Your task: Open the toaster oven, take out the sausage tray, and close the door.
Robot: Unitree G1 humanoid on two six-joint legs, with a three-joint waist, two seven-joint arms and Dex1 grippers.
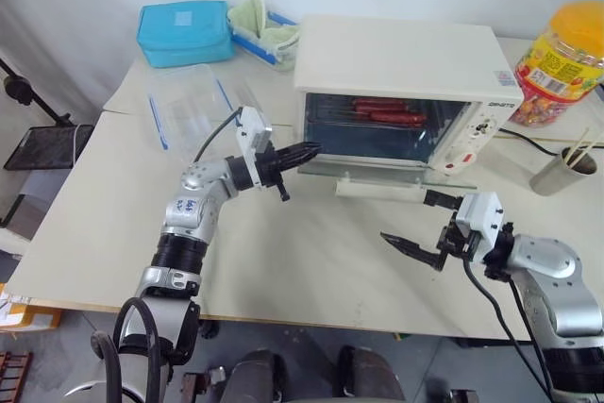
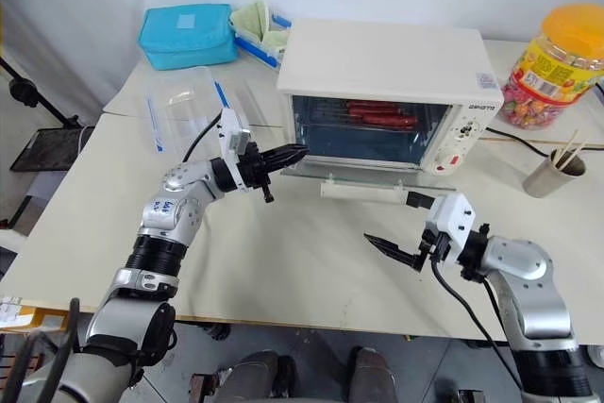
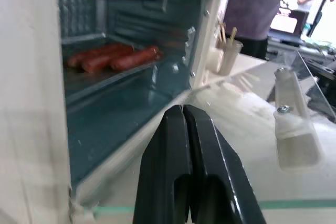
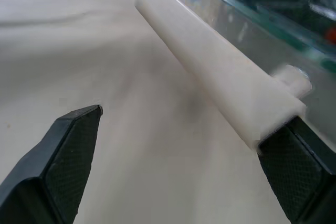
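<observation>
The white toaster oven (image 1: 396, 58) stands at the back of the table. Its glass door (image 1: 373, 170) is folded only partly down, with the white bar handle (image 1: 377, 190) at the front. Inside, the sausage tray (image 1: 387, 112) rests on an upper shelf with red sausages (image 3: 113, 59) on it. My left gripper (image 1: 311, 149) is shut and empty, its tip by the left front corner of the oven opening, just above the door. My right gripper (image 1: 422, 222) is open and empty, low over the table just in front of the handle's right end (image 4: 210, 61).
A clear plastic container with blue clips (image 1: 193, 101), a blue pouch (image 1: 184, 33) and a green cloth (image 1: 255, 18) lie at the back left. A candy jar (image 1: 562, 63), a cup of sticks (image 1: 562, 172) and the power cord (image 1: 528, 142) are on the right. A person (image 3: 252, 3) stands beyond the table.
</observation>
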